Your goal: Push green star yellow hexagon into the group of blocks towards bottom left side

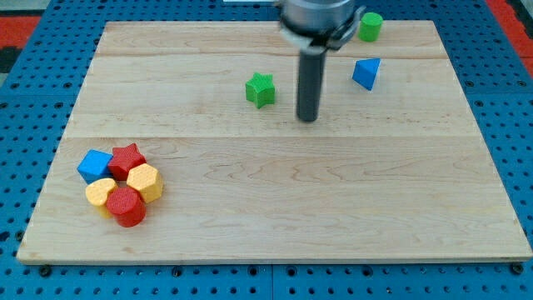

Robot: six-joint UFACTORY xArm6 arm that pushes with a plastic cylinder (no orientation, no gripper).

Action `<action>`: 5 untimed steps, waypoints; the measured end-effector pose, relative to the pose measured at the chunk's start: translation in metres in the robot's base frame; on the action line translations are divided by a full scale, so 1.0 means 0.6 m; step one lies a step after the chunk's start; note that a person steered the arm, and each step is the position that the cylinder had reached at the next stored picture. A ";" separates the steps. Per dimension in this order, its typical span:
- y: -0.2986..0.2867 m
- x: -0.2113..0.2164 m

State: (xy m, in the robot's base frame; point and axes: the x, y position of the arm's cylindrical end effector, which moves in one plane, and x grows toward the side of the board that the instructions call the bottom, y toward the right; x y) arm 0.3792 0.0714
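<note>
A green star lies on the wooden board in the upper middle. My tip stands just to the star's right and slightly lower, apart from it. A yellow hexagon sits in a tight group at the bottom left, with a red star, a blue block, a second yellow block and a red round block.
A blue triangular block lies to the right of my tip. A green round block sits near the board's top edge at the upper right. The arm's body hangs over the top middle.
</note>
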 end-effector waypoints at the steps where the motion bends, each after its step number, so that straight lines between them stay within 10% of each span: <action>1: -0.051 -0.046; 3: -0.145 -0.091; 5: -0.311 0.088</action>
State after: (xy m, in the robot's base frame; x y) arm 0.4323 -0.1153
